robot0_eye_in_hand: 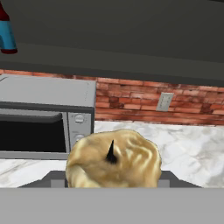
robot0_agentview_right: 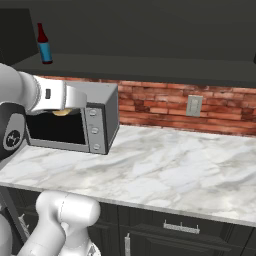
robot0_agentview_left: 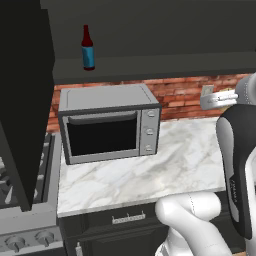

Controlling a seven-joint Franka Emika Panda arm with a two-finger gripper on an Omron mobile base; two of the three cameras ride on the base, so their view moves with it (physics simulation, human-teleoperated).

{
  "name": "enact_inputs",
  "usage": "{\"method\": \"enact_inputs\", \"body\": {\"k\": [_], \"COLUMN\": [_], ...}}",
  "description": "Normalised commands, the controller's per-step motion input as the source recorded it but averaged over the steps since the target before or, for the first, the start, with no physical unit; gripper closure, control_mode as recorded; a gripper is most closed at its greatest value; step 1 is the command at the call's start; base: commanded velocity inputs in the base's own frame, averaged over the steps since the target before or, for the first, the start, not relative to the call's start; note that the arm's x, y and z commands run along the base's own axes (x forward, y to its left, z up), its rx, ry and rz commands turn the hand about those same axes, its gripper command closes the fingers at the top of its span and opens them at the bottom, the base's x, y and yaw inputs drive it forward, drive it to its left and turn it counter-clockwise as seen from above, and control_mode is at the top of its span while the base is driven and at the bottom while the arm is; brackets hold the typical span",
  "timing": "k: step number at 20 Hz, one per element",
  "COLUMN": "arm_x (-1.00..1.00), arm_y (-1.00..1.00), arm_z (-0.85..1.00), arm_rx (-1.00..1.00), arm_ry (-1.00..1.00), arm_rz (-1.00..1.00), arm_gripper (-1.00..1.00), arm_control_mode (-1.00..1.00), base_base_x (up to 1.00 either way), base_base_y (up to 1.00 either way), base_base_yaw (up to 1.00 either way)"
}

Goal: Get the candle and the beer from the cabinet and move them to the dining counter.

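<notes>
1. Hand view shows the candle (robot0_eye_in_hand: 113, 158) sitting between the two fingers of my pincer (robot0_eye_in_hand: 113, 177); I grip it, the jaws half closed on its squat tan body, wick pointing up.
2. From the right base view, my pincer (robot0_agentview_right: 64, 111) with the candle (robot0_agentview_right: 62, 113) hangs in front of the toaster oven (robot0_agentview_right: 75, 120), above the bench (robot0_agentview_right: 165, 170), not touching it.
3. The beer (robot0_agentview_left: 88, 48) stands upright on the shelf of the open cabinet (robot0_agentview_left: 150, 62), its long axis vertical. From my pincer it lies up and to my left, well apart.
4. The cabinet holds the beer alone, as far as I can see; the candle is already out of it.
5. I judge that the coming move is to carry the candle away to the dining counter, so the pincer must go back from the cabinet without hitting the toaster oven just beside it.
6. A risk, I think: the candle is short and could slip if I swing fast.
</notes>
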Motion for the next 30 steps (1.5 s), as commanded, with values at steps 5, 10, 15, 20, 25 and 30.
{"method": "enact_inputs", "body": {"k": [5, 10, 15, 20, 25, 30], "arm_x": [0.00, 0.00, 0.00, 0.00, 0.00, 0.00], "arm_y": [0.00, 0.00, 0.00, 0.00, 0.00, 0.00], "arm_z": [0.00, 0.00, 0.00, 0.00, 0.00, 0.00], "arm_rx": [0.00, 0.00, 0.00, 0.00, 0.00, 0.00], "arm_ry": [0.00, 0.00, 0.00, 0.00, 0.00, 0.00], "arm_rz": [0.00, 0.00, 0.00, 0.00, 0.00, 0.00], "arm_gripper": [1.00, 1.00, 1.00, 1.00, 1.00, 1.00], "arm_control_mode": [-1.00, -1.00, 1.00, 1.00, 1.00, 1.00], "base_base_x": [0.00, 0.00, -0.36, -0.99, -0.99, -0.86], "base_base_y": [0.00, 0.00, 0.00, 0.00, 0.00, -0.02], "base_base_yaw": [0.00, 0.00, 0.00, -0.03, -0.03, 0.15]}}
